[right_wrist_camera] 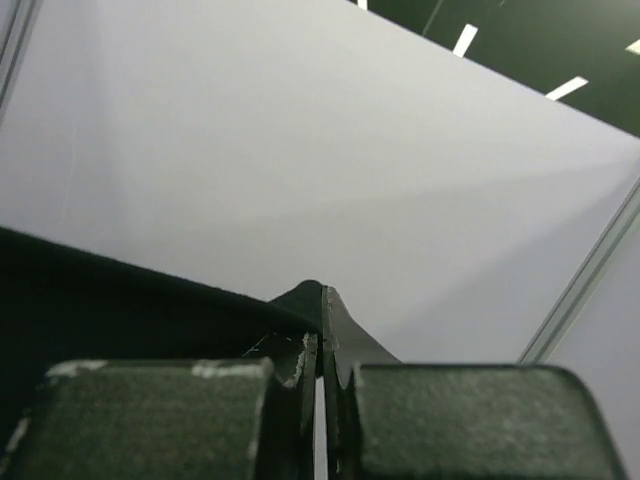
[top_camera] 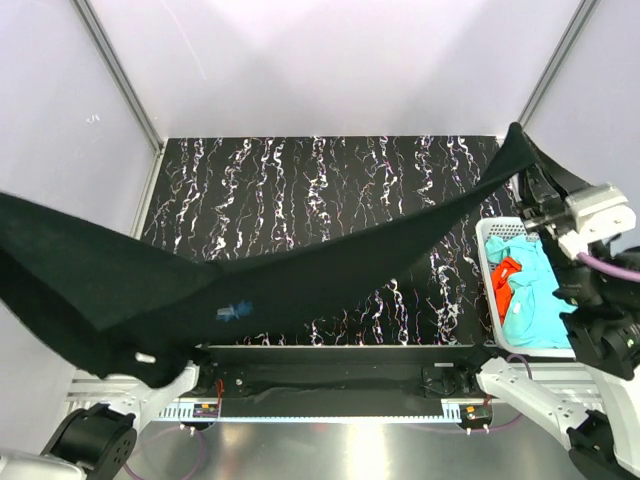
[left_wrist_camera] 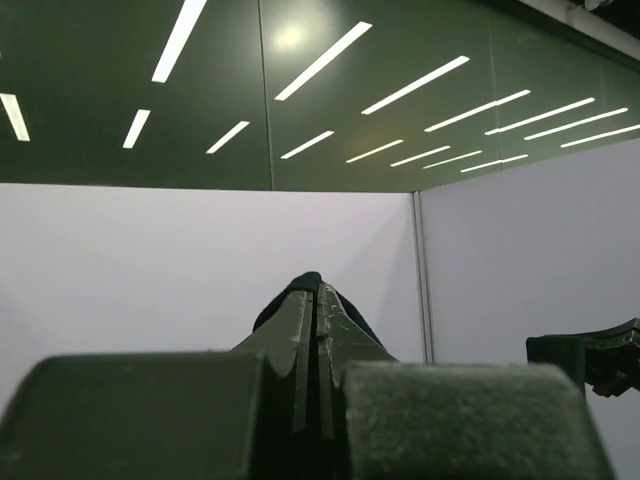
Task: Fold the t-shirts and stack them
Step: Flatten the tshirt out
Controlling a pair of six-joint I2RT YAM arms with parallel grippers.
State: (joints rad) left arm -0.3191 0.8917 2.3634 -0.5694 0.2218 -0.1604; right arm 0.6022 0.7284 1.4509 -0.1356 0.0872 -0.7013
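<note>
The large black t-shirt hangs stretched in the air across the table, its tiny blue neck mark facing the camera. My right gripper is shut on the shirt's right corner, raised high at the right. In the right wrist view the shut gripper pinches black cloth. My left gripper is shut on black cloth; in the top view it is past the left edge. A turquoise shirt and an orange-red shirt lie in the basket.
The white lattice basket stands at the table's right edge, under my right arm. The black marbled tabletop lies below the shirt. White walls close the back and sides. The right arm shows in the left wrist view.
</note>
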